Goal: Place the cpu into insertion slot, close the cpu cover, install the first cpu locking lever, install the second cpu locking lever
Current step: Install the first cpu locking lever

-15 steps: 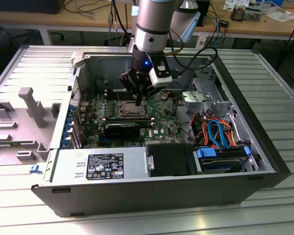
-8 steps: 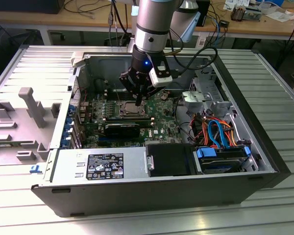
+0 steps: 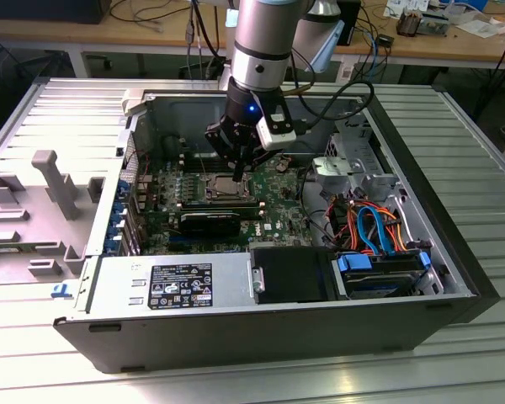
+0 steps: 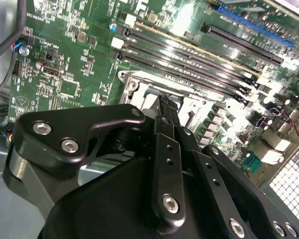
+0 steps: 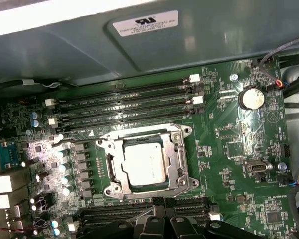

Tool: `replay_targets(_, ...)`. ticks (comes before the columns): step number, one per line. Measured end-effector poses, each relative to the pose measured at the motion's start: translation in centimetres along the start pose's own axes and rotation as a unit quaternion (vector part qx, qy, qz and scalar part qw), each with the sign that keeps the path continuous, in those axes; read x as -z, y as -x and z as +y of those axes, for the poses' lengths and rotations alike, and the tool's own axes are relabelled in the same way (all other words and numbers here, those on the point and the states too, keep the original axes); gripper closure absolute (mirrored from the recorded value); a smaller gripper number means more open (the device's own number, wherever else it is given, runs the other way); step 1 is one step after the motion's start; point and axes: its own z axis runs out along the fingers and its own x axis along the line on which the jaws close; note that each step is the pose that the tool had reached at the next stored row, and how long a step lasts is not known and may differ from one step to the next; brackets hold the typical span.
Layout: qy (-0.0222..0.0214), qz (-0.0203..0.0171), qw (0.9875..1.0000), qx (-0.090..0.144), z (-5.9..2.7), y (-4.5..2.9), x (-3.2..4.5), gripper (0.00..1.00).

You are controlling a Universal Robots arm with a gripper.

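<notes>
A: Bright, even light from overhead in the exterior view, and the ribbed metal desk (image 3: 454, 151) shines pale, washed out toward the near edge.

B: Deep shade inside the computer case (image 3: 261, 328), though. The motherboard (image 3: 273, 198) sits dim under the arm.

A: Second wrist view now: hard white glare on the memory slots (image 4: 199, 55), blown out at one side.

B: And the end effector (image 4: 162, 107) is a sharp, clear-edged black mass up close.

A: First wrist view is crisp. The cpu (image 5: 144, 164) glows a bright white.
</notes>
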Motion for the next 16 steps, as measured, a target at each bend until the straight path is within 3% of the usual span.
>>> replay_targets(2, 0.0066, 0.0007, 1.0, 0.003, -0.01, 0.0, 0.0, 0.89)
replay_targets(7, 0.0143, 0.0007, 0.9997, 0.019, -0.02, 0.0, 0.0, 0.89)
replay_targets(13, 0.0244, 0.0, 0.9983, 0.053, -0.02, 0.01, 0.0, 0.89)
replay_targets(16, 0.0347, 0.0004, 0.9974, 0.063, -0.04, 0.01, -0.01, 0.89)
